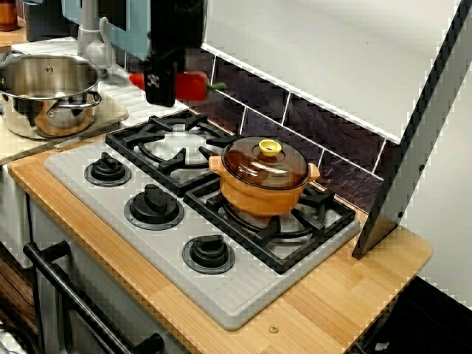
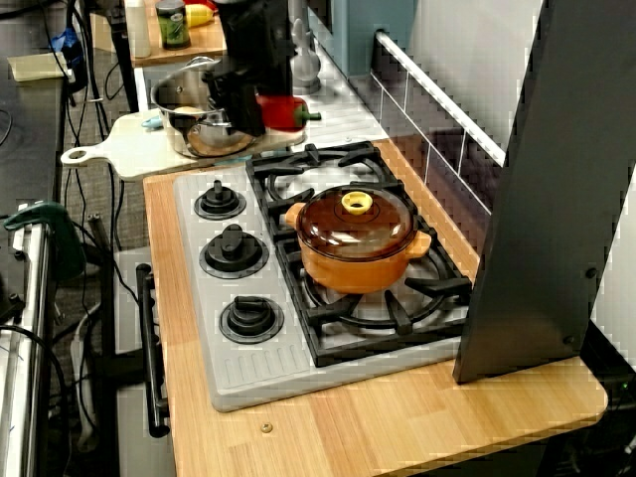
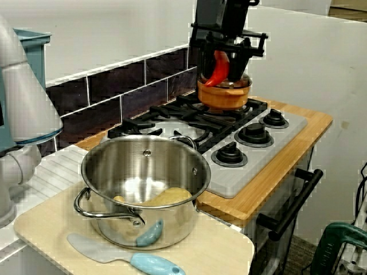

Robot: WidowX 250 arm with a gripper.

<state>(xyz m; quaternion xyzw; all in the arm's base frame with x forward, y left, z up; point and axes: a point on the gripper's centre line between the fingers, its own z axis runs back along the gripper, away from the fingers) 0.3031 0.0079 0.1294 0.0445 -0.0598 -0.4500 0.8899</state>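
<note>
front high | right end high | left end low | shared: stove (image 1: 243,295)

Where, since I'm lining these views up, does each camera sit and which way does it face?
Front view: high before the stove, facing the tiled wall; the claw grips a red pepper.
End view: high past the orange pot, looking along the counter; claw at the far end.
Low view: beside the steel pot, looking back along the counter; claw in line with the orange pot.
All three share the claw, pepper, both pots and the stove.
</note>
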